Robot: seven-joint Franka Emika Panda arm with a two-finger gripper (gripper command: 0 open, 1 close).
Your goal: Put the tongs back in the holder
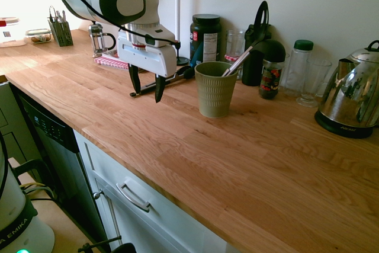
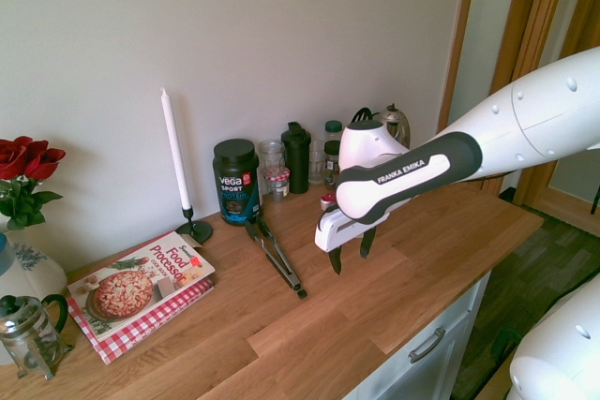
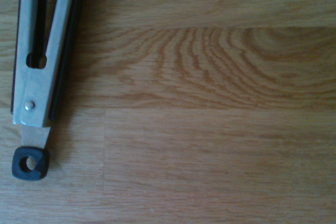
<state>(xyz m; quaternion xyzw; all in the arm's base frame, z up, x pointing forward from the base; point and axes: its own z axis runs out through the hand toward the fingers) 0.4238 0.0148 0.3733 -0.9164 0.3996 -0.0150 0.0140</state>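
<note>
The tongs point(image 1: 172, 79) lie flat on the wooden counter, silver arms with black tips pointing toward the back wall. In the second exterior view the tongs point(image 2: 277, 258) run diagonally, hinge end nearest the counter's front. Close up, the wrist view shows that hinge end of the tongs point(image 3: 37, 77) with its black loop. My gripper point(image 1: 146, 86) hovers open just above the counter beside the hinge end, nothing between its fingers; it shows again as the gripper point(image 2: 350, 252). The holder point(image 1: 214, 90), an olive-green ribbed cup, stands upright to the right with silver-handled utensils in it. The arm hides it in the second exterior view.
A steel kettle point(image 1: 349, 96), clear glasses point(image 1: 314, 81) and a dark protein jar point(image 1: 205, 37) line the back wall. A white candle point(image 2: 176, 161), a cookbook point(image 2: 141, 283) and a French press point(image 2: 33, 330) lie beyond the tongs. A dark cutlery caddy point(image 1: 60, 31) sits far left.
</note>
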